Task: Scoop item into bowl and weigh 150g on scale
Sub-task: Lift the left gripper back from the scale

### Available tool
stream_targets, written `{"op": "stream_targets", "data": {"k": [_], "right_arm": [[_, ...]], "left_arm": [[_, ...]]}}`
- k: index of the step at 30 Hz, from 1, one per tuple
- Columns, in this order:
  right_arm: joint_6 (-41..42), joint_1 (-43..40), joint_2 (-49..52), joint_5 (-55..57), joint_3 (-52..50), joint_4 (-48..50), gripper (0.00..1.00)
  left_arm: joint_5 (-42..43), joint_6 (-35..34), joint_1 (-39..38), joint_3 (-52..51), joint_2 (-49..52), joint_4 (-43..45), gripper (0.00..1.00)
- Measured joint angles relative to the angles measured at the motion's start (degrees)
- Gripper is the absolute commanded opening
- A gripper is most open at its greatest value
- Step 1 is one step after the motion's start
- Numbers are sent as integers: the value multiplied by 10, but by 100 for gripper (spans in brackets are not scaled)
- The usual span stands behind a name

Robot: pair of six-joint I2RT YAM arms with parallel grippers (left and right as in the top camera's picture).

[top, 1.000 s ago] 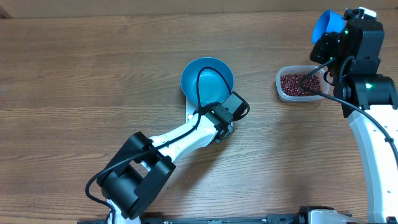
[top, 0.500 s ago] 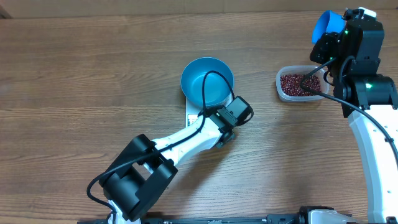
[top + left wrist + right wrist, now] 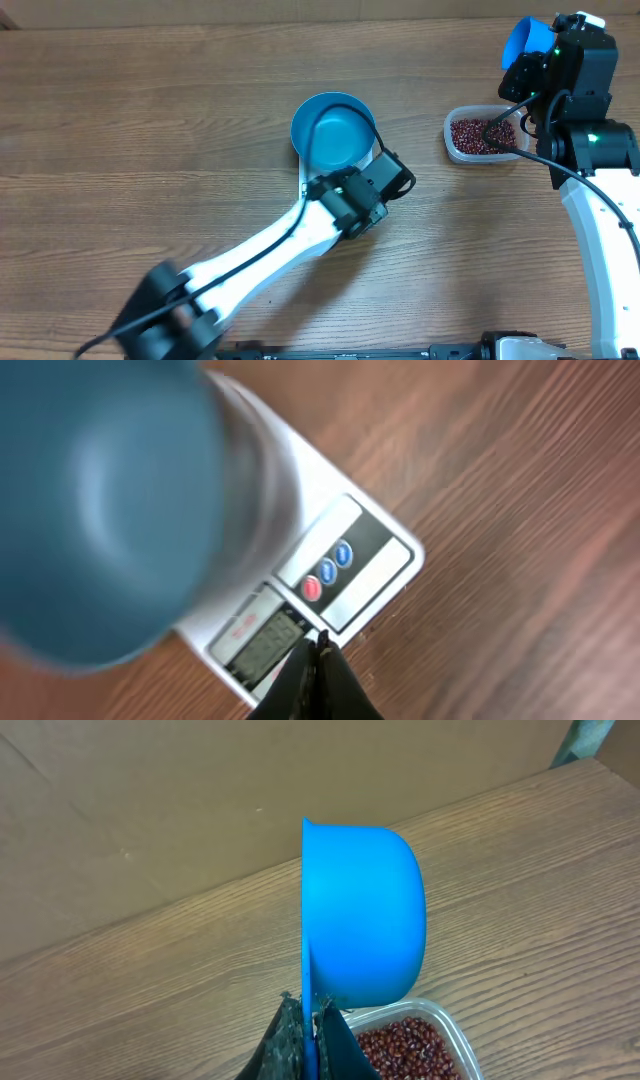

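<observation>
Bowl (image 3: 333,130) is seated on scale (image 3: 350,555) at the middle of the table (image 3: 150,120), with the display and buttons showing along the scale's near edge. Left gripper (image 3: 318,650) is rising well above that edge beside the display, fingers pressed together with nothing between them. Right gripper (image 3: 308,1010) is clamped on the handle of a blue scoop (image 3: 365,915), held on edge above the tub (image 3: 455,145) at far right; the beans (image 3: 478,133) lie in that tub, well apart from the bowl.
</observation>
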Motion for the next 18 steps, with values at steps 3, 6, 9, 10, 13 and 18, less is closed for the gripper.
{"op": "stream_targets", "data": {"k": [3,6,9,10,13,18], "right_arm": [[0,0,0,0,0,0,4],[0,0,0,0,0,0,4],[0,0,0,0,0,0,4],[0,0,0,0,0,0,4],[0,0,0,0,0,0,4],[0,0,0,0,0,0,4]], "left_arm": [[3,-30,1,3,-47,-11,4],[5,-71,9,5,-96,-27,77],[6,-103,20,6,-125,-42,100],[6,-113,24,6,-133,-46,100],[7,-138,35,6,-149,-52,100],[12,-162,59,6,-157,-70,100]]}}
